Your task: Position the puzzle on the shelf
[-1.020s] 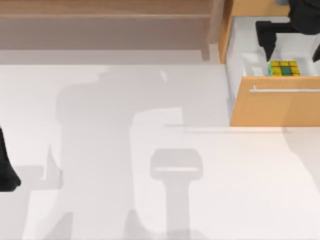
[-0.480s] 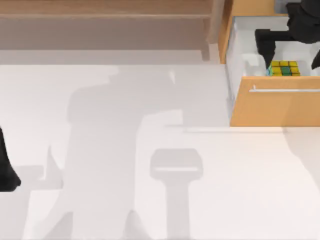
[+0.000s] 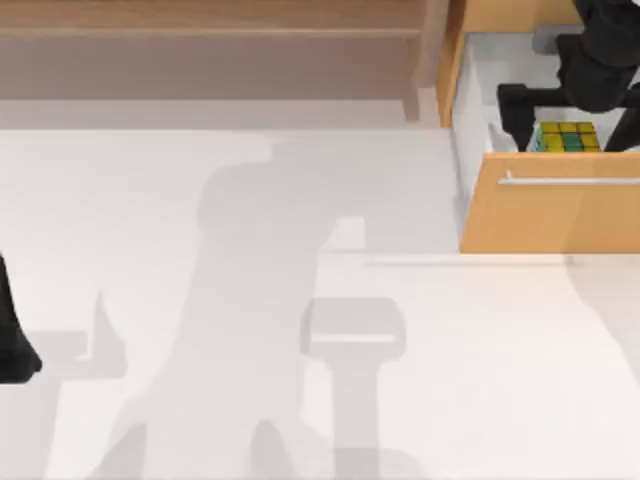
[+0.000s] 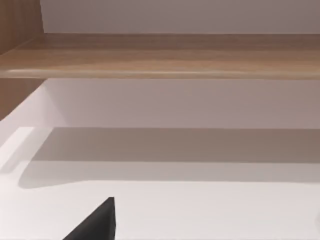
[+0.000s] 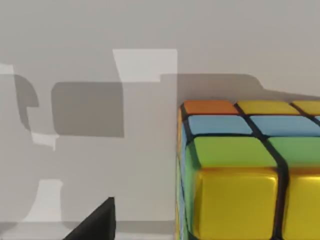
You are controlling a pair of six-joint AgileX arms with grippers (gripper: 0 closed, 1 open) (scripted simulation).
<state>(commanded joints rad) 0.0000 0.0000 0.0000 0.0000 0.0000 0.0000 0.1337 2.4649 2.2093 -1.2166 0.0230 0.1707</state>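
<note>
The puzzle (image 3: pixel 569 137) lies inside the open drawer (image 3: pixel 480 100) of the orange-tan cabinet (image 3: pixel 550 215) at the far right of the surface (image 3: pixel 300 380), just behind the drawer front with its silver bar handle (image 3: pixel 570 180). The right tool (image 3: pixel 575 110) is down in this drawer, directly at the puzzle; one black finger (image 3: pixel 515 108) stands just left of the cube with a small gap, and the other side is at the picture edge, so the tool looks spread around the cube and not pinching it. In the right wrist view the puzzle (image 5: pixel 250 170) is very close, with yellow, green, blue and orange squares, resting on the pale drawer floor. The shelf (image 3: pixel 210 30) runs along the far side, left of the cabinet. The left arm (image 3: pixel 12 330) is parked at the near left edge; I cannot tell the state of its tool.
</note>
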